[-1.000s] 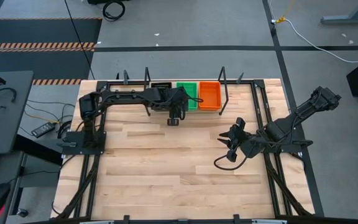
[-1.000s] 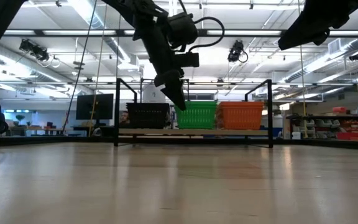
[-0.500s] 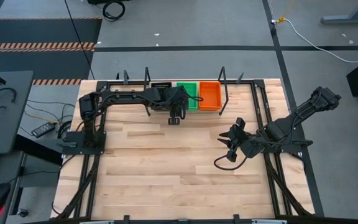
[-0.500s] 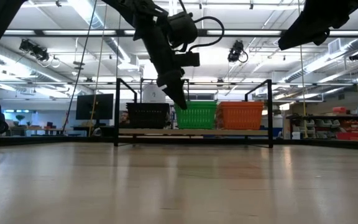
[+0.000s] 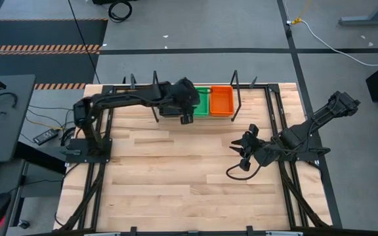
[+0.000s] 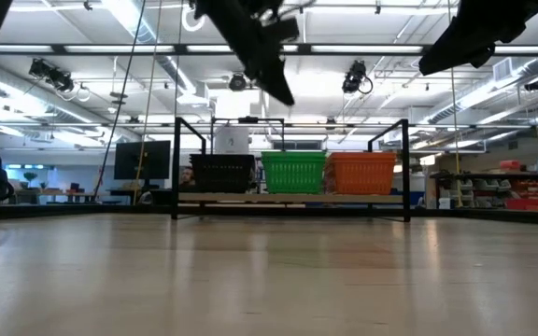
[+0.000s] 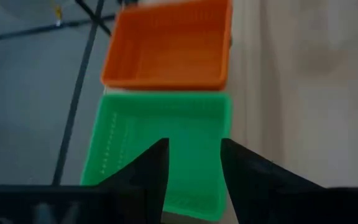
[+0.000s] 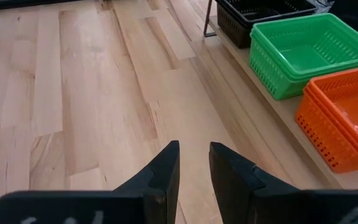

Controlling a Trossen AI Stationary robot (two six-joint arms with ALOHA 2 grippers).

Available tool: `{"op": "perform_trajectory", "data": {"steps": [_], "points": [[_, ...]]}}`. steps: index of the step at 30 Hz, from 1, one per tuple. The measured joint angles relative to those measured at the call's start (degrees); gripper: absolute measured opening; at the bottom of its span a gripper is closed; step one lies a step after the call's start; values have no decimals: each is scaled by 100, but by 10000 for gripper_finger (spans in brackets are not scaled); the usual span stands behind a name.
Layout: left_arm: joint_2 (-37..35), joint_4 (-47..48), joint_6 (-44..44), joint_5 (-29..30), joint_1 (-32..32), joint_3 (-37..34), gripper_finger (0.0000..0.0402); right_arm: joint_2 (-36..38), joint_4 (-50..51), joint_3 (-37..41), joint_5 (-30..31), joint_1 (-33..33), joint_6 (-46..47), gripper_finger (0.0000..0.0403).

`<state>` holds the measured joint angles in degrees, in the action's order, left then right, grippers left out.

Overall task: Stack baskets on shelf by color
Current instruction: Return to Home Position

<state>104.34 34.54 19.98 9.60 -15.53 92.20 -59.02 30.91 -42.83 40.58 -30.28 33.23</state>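
Since a second ago, when my left claw (image 6: 283, 93) hung low before the stacked green plastic mesh baskets (image 6: 294, 173), it has risen well above the pale wood shelf (image 6: 288, 198), fingers slightly parted, empty. That green stack sits mid-shelf between the black mesh baskets (image 6: 222, 174) and the orange mesh baskets (image 6: 364, 173). My right claw (image 8: 193, 147) hasn't moved: over the wooden tabletop (image 5: 176, 177), narrowly parted, holding nothing.
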Motion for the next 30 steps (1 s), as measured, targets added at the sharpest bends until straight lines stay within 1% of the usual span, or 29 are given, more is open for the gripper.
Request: {"op": "perform_trajectory", "data": {"steps": [2, 4, 6, 8, 14, 16, 19, 21, 23, 25, 28, 30], "points": [[-182, -1, -273, -288, 0, 12, 150, 0, 5, 0, 11, 0, -1, 93], [-318, -60, -632, -888, -6, -19, 144, 0, 0, 0, 17, 0, 0, 93], [-450, -401, -829, -1467, 15, -264, 137, 0, -5, 0, 28, 0, 12, 93], [-582, -937, -978, -1627, 119, -666, 128, 2, -79, 59, 45, 0, 16, 93], [-1033, -3098, -1550, -1532, 529, -2235, 101, 4, -928, 554, 74, 2, -15, 93], [-1231, -3988, -1705, -1316, 748, -2822, 90, 2, -1275, 717, 74, 40, -92, 93], [-1576, -5497, -1743, -804, 1144, -3781, 73, 0, -1754, 903, 30, 198, -351, 93], [-1821, -6441, -1754, -517, 1362, -4408, 61, 0, -2078, 914, -102, 388, -649, 93], [-2048, -7094, -1778, -327, 1496, -4929, 49, 4, -2340, 911, -333, 633, -931, 92], [-2385, -7255, -1848, -173, 1518, -5387, 37, 38, -2336, 824, -539, 882, -1233, 90], [-3000, -7190, -2046, -145, 1495, -5895, 13, 170, -2361, 595, -671, 1216, -1784, 79], [-3472, -7032, -2087, -152, 1504, -6178, 6, 299, -2327, 452, -915, 1423, -2187, 65]]}}
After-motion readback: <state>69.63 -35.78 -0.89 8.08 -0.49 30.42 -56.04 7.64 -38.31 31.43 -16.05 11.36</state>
